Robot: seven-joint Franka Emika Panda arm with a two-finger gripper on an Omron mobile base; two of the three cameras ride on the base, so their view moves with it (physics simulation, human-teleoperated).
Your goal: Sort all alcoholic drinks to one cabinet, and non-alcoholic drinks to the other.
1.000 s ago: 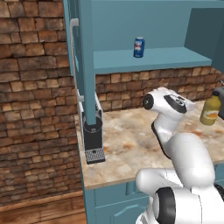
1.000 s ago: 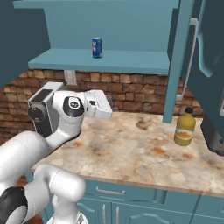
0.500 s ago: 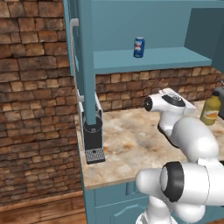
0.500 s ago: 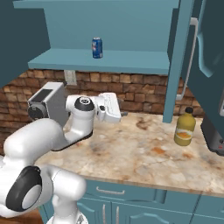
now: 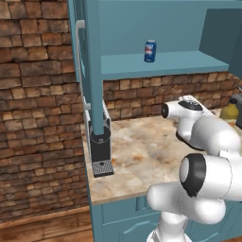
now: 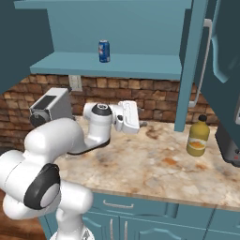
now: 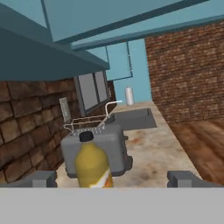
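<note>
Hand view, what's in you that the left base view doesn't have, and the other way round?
Hand view: a sink farther along the counter. Left base view: the blue soda can on the cabinet shelf and a dark coffee machine. Both: the yellow juice bottle, the grey toaster, the marble counter and the brick wall.

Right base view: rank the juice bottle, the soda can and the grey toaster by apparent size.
1. Grey toaster, partly cut off by the picture's right edge
2. Juice bottle
3. Soda can, farther back on the cabinet shelf, so possibly understated
</note>
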